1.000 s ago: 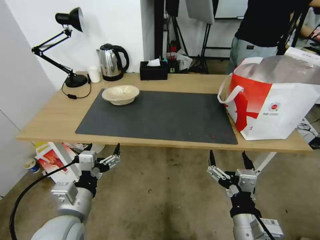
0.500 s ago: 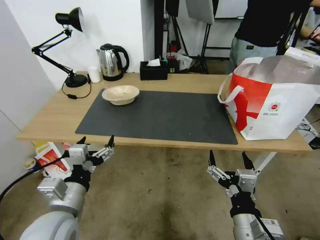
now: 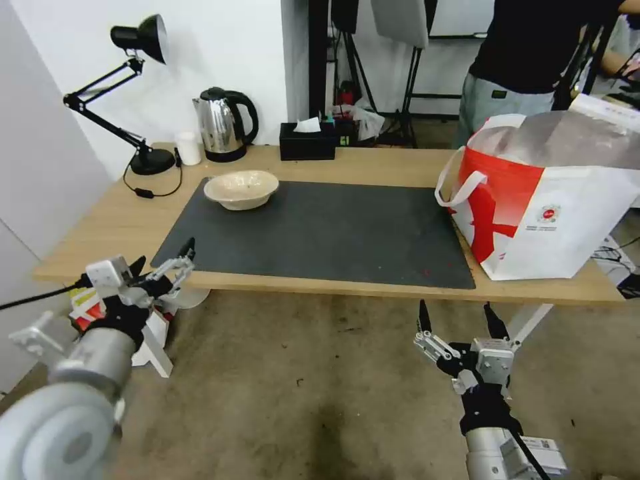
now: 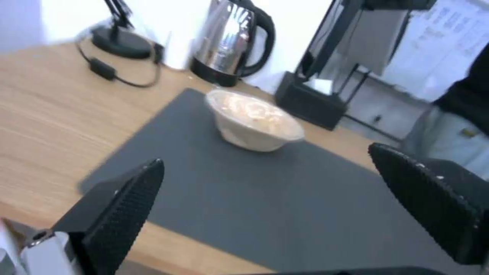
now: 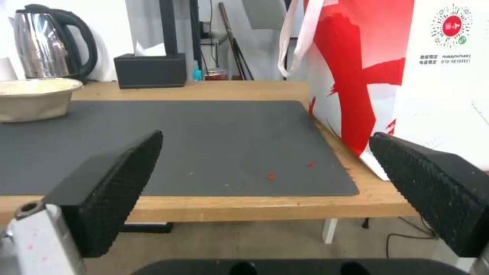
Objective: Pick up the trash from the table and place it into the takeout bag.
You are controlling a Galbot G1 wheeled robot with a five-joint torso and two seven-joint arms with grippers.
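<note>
One piece of trash, a shallow beige bowl (image 3: 241, 189) (image 4: 252, 120) (image 5: 30, 97), sits at the far left corner of the dark grey mat (image 3: 320, 233) on the light-wood table (image 3: 113, 227). The takeout bag (image 3: 540, 200) (image 5: 397, 76), white with a red splash, stands open on the table's right end. My left gripper (image 3: 163, 257) (image 4: 266, 156) hovers open and empty at the table's front left edge, well short of the bowl. In front of the table, near the bag, my right gripper (image 3: 457, 313) (image 5: 266, 135) is open and empty.
A black desk lamp (image 3: 143, 100), a white cup (image 3: 189, 148), a steel kettle (image 3: 223, 123) and a black tissue box (image 3: 307, 141) line the table's back. A person (image 3: 527, 60) stands behind the bag. Printed packages (image 3: 100, 310) lie on the floor under the left end.
My left arm has swung left and up, from in front of the table to its front left edge. The right arm, bowl and bag have not moved.
</note>
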